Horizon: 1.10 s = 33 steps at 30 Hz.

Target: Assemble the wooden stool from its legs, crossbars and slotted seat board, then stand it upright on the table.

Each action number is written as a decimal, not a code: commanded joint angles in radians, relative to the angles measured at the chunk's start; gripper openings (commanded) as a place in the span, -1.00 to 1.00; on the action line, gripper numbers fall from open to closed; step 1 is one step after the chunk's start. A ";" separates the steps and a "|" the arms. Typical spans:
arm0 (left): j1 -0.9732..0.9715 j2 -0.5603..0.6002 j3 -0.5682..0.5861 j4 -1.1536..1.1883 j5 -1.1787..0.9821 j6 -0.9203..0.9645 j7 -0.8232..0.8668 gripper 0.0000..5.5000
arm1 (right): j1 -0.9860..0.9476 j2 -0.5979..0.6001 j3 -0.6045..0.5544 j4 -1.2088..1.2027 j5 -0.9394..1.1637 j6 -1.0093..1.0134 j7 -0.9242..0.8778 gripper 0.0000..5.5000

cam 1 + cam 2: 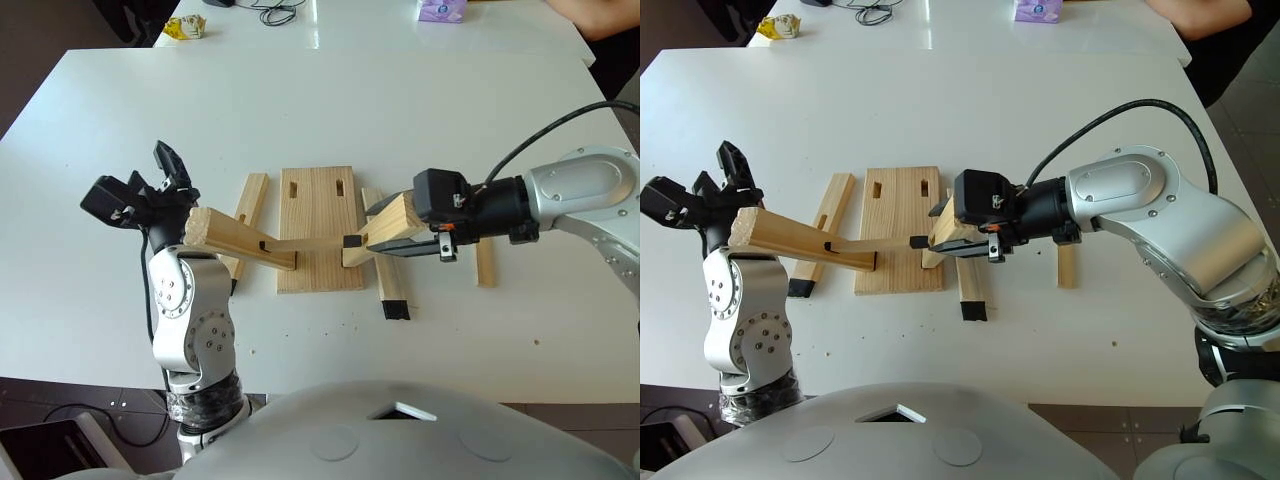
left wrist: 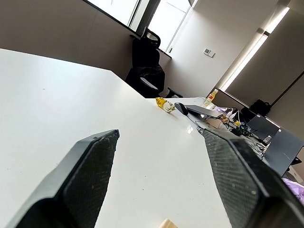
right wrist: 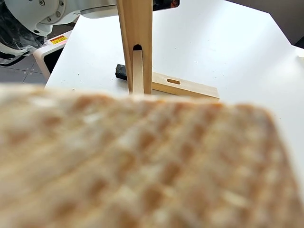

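My right gripper [image 1: 388, 236] is shut on a wooden leg [image 1: 392, 218], standing in the slotted seat board [image 1: 318, 205] that lies flat on the table. A thin crossbar [image 1: 312, 243] runs from this leg into the slot of a second leg [image 1: 238, 243], also seen in the right wrist view [image 3: 137, 33]. That second leg's outer end rests by my left wrist. My left gripper [image 2: 159, 180] is open with nothing between its fingers [image 2: 90, 175]. A third leg [image 1: 250, 205] lies left of the board, a fourth [image 1: 388, 285] right of it.
A loose crossbar [image 1: 486, 265] lies under my right forearm. On the adjoining far table sit a yellow packet [image 1: 185, 27], cables [image 1: 275, 12] and a purple box [image 1: 441, 10]. The white table [image 1: 330, 110] has wide bare room beyond the board.
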State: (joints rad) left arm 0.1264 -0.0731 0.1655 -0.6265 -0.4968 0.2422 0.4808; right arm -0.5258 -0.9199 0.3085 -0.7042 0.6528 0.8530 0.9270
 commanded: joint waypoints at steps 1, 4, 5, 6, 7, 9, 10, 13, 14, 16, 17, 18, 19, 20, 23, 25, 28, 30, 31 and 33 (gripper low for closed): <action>-0.023 -0.098 -0.019 0.037 -0.001 -0.020 0.019 0.19 | 0.099 -0.040 0.121 -0.002 -0.098 0.051 -0.023 -0.26; -0.030 -0.095 -0.030 0.049 -0.002 -0.027 0.023 0.19 | 0.102 -0.036 0.117 -0.007 -0.095 0.057 -0.034 -0.26; -0.031 -0.094 -0.032 0.051 -0.004 -0.028 0.024 0.19 | 0.102 -0.033 0.117 -0.009 -0.092 0.062 -0.038 -0.26; -0.033 -0.092 -0.035 0.054 -0.005 -0.030 0.026 0.19 | 0.102 -0.030 0.116 -0.009 -0.087 0.069 -0.042 -0.26; -0.036 -0.092 -0.039 0.059 -0.006 -0.031 0.028 0.19 | 0.100 -0.016 0.106 -0.003 -0.061 0.096 -0.053 -0.26; -0.046 -0.094 -0.049 0.068 -0.005 -0.034 0.029 0.19 | 0.089 -0.009 0.110 0.004 -0.056 0.106 -0.055 -0.26; -0.047 -0.096 -0.055 0.071 -0.002 -0.038 0.030 0.19 | 0.078 -0.006 0.122 0.013 -0.064 0.099 -0.050 -0.26; -0.050 -0.101 -0.076 0.076 0.008 -0.047 0.034 0.19 | 0.054 0.002 0.151 0.021 -0.074 0.095 -0.038 -0.26; -0.050 -0.101 -0.081 0.078 0.009 -0.049 0.035 0.19 | 0.048 0.006 0.155 0.021 -0.069 0.101 -0.039 -0.26; -0.037 -0.104 -0.090 0.079 0.016 -0.064 0.036 0.19 | 0.025 0.021 0.173 0.037 -0.066 0.107 -0.034 -0.26; -0.028 -0.106 -0.095 0.080 0.021 -0.072 0.036 0.19 | 0.008 0.032 0.184 0.049 -0.064 0.113 -0.030 -0.26; -0.019 -0.109 -0.099 0.081 0.027 -0.082 0.037 0.19 | -0.010 0.039 0.195 0.061 -0.063 0.118 -0.021 -0.26; -0.013 -0.110 -0.100 0.084 0.028 -0.090 0.037 0.19 | -0.027 0.047 0.206 0.069 -0.061 0.126 -0.014 -0.26; -0.003 -0.113 -0.101 0.085 0.032 -0.102 0.039 0.19 | -0.046 0.050 0.222 0.081 -0.066 0.125 0.003 -0.26; 0.026 -0.127 -0.115 0.088 0.049 -0.138 0.047 0.19 | -0.102 0.052 0.272 0.111 -0.078 0.126 0.066 -0.26; 0.039 -0.138 -0.135 0.089 0.062 -0.159 0.053 0.19 | -0.152 0.067 0.300 0.134 -0.072 0.139 0.106 -0.26; 0.045 -0.146 -0.162 0.098 0.077 -0.183 0.057 0.19 | -0.219 0.105 0.341 0.172 -0.050 0.178 0.143 -0.26; 0.046 -0.151 -0.184 0.107 0.081 -0.199 0.060 0.19 | -0.257 0.139 0.340 0.190 0.000 0.253 0.147 -0.26; 0.046 -0.151 -0.194 0.111 0.083 -0.205 0.059 0.19 | -0.274 0.164 0.323 0.202 0.039 0.314 0.135 -0.26; 0.050 -0.150 -0.211 0.117 0.088 -0.217 0.061 0.19 | -0.298 0.210 0.281 0.224 0.098 0.421 0.104 -0.26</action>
State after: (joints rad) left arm 0.1608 -0.0671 0.0603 -0.5363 -0.4279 0.0215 0.5421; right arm -0.8590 -0.7965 0.5049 -0.5309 0.6287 1.0000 1.0268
